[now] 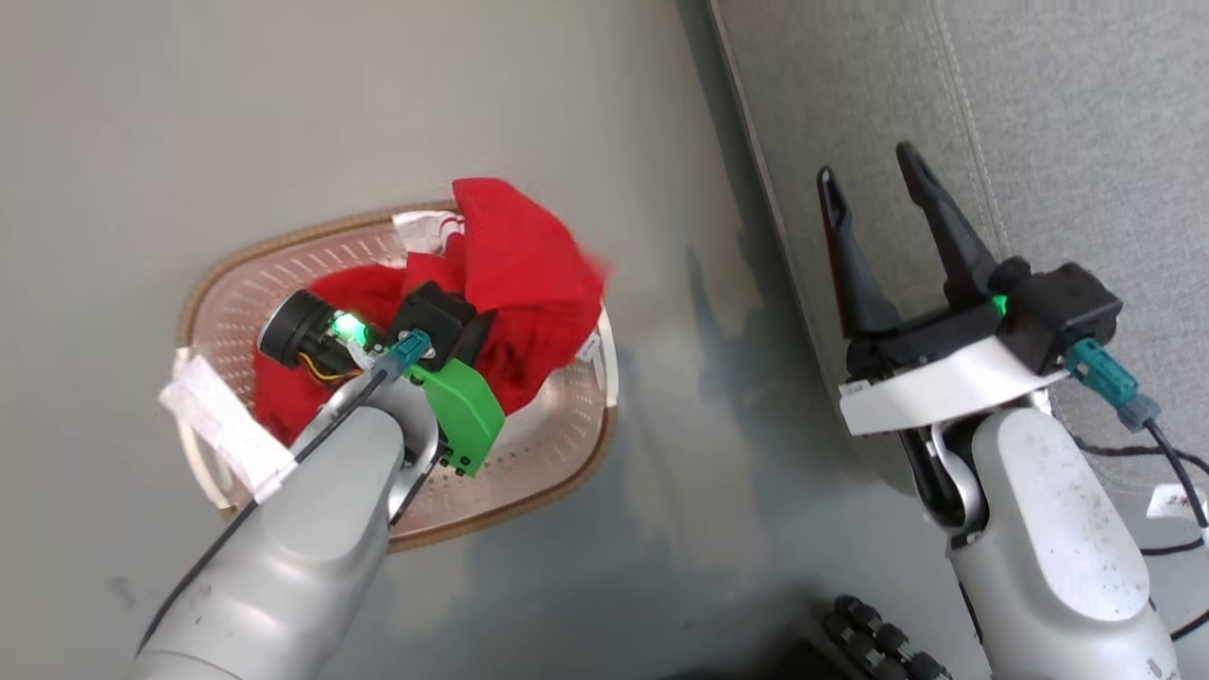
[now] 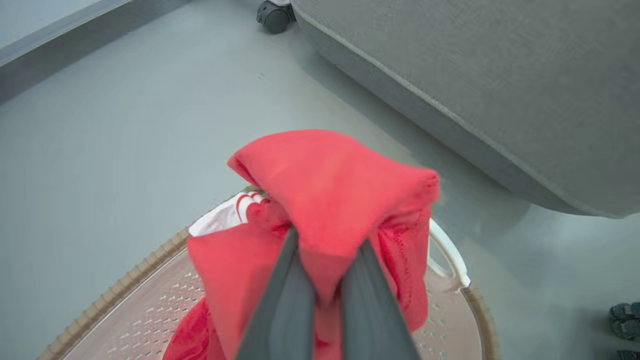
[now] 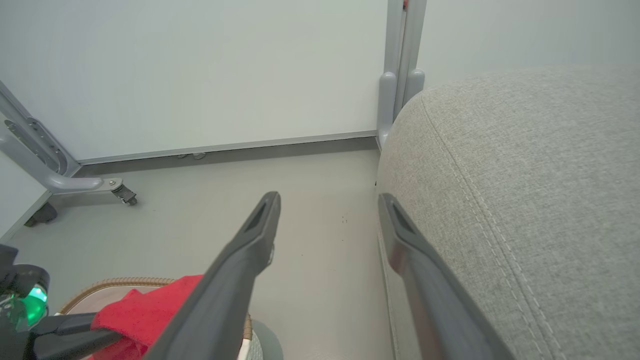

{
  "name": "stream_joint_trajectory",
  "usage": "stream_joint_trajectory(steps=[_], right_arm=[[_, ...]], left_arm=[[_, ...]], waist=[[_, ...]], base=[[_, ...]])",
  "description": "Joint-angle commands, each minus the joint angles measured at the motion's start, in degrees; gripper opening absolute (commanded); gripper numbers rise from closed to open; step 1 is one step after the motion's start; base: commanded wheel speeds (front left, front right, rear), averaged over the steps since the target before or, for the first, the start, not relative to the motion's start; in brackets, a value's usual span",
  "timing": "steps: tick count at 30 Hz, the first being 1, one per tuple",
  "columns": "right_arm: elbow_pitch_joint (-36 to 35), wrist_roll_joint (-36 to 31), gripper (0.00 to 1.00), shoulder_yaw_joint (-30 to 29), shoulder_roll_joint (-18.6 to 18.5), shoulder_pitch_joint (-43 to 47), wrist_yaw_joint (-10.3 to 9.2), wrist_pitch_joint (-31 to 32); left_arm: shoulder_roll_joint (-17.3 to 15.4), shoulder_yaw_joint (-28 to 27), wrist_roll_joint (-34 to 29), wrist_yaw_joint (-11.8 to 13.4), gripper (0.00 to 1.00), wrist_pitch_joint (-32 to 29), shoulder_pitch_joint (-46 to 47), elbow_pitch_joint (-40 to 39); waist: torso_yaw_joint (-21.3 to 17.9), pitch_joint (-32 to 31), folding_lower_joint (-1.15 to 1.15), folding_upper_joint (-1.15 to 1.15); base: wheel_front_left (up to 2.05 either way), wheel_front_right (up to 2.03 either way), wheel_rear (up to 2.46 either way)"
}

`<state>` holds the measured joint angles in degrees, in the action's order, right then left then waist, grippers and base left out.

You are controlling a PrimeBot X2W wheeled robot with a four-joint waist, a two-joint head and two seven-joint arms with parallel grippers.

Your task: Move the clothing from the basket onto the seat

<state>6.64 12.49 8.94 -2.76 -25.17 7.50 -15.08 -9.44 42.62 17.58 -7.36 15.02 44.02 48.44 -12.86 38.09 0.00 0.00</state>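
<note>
The floor is plain grey and carries every item in the scene.

The seat is the largest item. It stands at the robot's right, with a stitched seam running along its rounded edge.

The basket stands on the floor to the left of the seat, apart from it. Its brown rim and perforated wall are exposed on the near side. One white handle faces the seat.

The clothing lies in the basket. The bulk of the red fabric rests on the basket bottom. One fold stands above the rim on the far side, toward the seat. A white striped trim shows at the far rim, just beside the raised fold.

The left tool is above the basket, pointing toward the far side. Its two fingers are clamped together on the raised fold of the clothing. The fabric bulges up past the fingertips and drapes over both fingers.

The right tool hangs over the seat's edge, well apart from the basket. Its fingers stand spread apart with nothing between them. In the right wrist view, one finger lies just beside the seat's side face.
</note>
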Motion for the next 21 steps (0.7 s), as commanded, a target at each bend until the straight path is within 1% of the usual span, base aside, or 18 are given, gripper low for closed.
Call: stream_joint_trajectory(steps=[1,11,16,21], right_arm=[[0.6,-0.4,1.00,-0.4,-0.2,1.4,-0.02,-0.1],[3.1,-1.2,1.00,-1.5,-0.2,5.8,-0.02,-0.1],[4.0,-1.4,1.00,-2.0,-0.2,7.9,-0.02,-0.1],[4.7,-1.4,1.00,-2.3,-0.2,10.0,-0.02,-0.1]], left_arm=[[0.0,-1.1,-0.1,-0.2,0.00,0.2,-1.8,-1.8],[1.3,-9.9,-1.6,0.1,0.00,0.2,-9.0,-14.6],[2.2,-13.2,-2.8,0.0,0.00,0.2,-11.5,-20.0],[3.1,-15.2,-3.7,-0.1,0.00,0.2,-13.0,-24.8]], waist=[[3.8,-5.9,0.00,0.00],[7.0,-14.9,0.00,0.00],[8.1,-18.5,0.00,0.00],[8.9,-21.9,0.00,0.00]], base=[[0.00,0.00,0.00],[0.00,0.00,0.00],[0.00,0.00,0.00],[0.00,0.00,0.00]])
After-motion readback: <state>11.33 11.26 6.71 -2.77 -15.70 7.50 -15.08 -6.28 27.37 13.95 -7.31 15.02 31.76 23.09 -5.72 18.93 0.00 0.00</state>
